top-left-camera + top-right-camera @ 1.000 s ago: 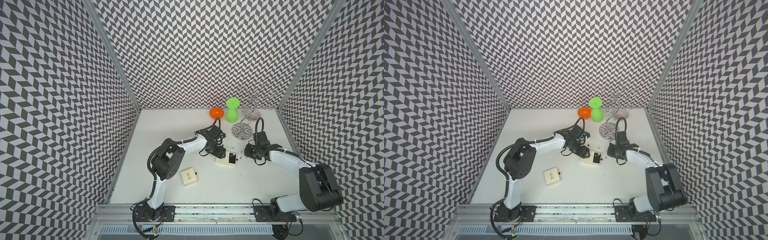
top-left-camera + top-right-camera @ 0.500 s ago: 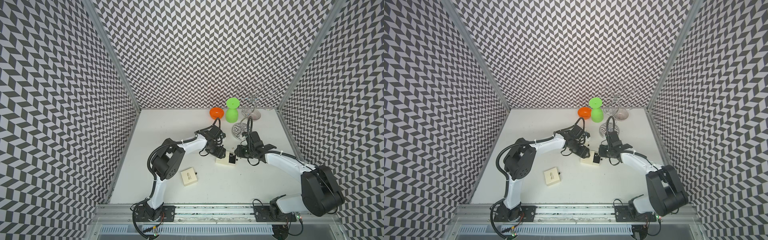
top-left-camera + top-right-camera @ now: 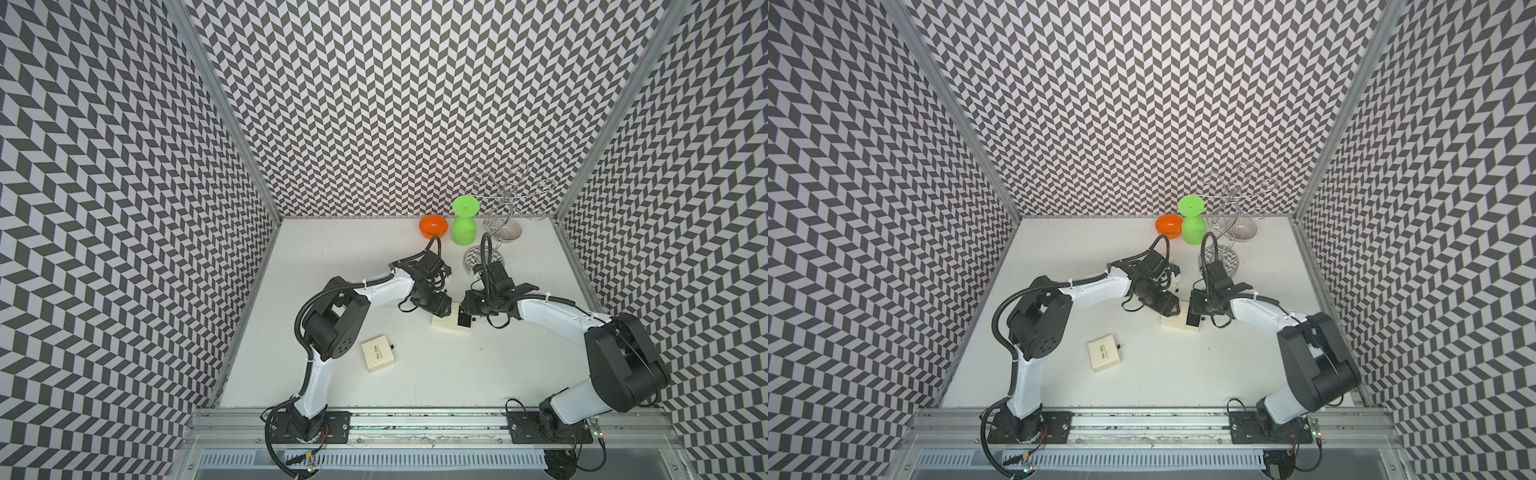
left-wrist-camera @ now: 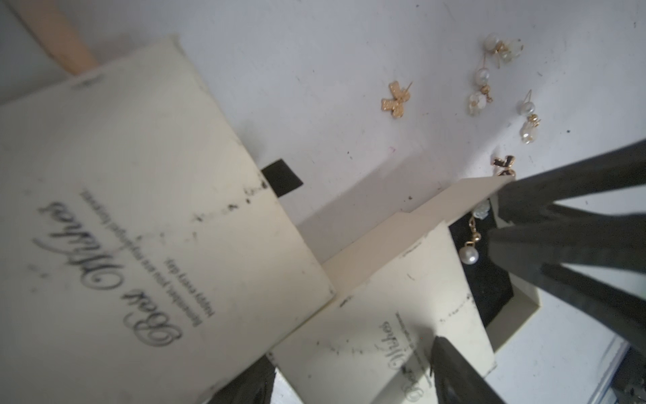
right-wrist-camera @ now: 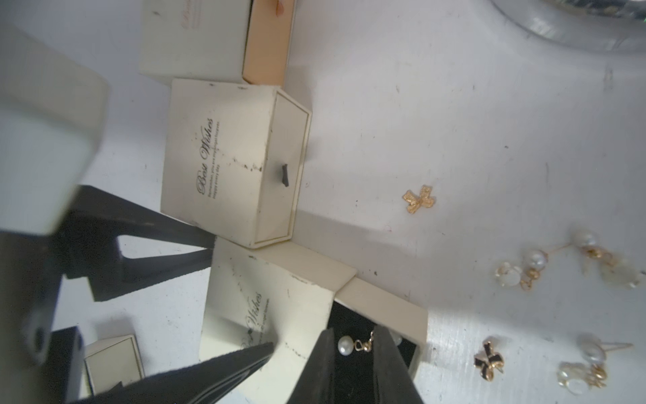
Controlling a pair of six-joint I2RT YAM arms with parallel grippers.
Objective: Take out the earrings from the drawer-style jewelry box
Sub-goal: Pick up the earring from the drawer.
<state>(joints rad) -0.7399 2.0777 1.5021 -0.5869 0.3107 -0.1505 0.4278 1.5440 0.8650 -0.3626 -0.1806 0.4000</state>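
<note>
The cream drawer-style jewelry box (image 3: 444, 323) (image 3: 1173, 322) lies mid-table, its black-lined drawer (image 5: 363, 370) pulled out. My left gripper (image 4: 349, 377) is part open over the box's sleeve, a finger on each side. One pearl earring (image 5: 346, 344) (image 4: 468, 255) lies in the drawer. My right gripper (image 5: 353, 335) (image 3: 466, 311) reaches into the drawer, narrowly open, its fingers (image 5: 325, 367) astride that earring. Several other earrings lie on the table beside the box: a gold bow (image 5: 419, 199) (image 4: 395, 99), a black bow (image 5: 489, 360) and pearl drops (image 5: 524, 273).
A closed cream box (image 5: 230, 161) touches the open one, with a peach-drawered box (image 5: 209, 35) behind it. Another cream box (image 3: 377, 352) lies nearer the front. An orange bowl (image 3: 433, 225), a green vase (image 3: 464, 222), a silver wire stand (image 3: 505, 208) and a round metal dish (image 3: 473, 257) stand at the back.
My right arm has swung left, from over the loose earrings to the open drawer, its fingers now in the drawer around the pearl earring. The left arm has kept still on the box.
</note>
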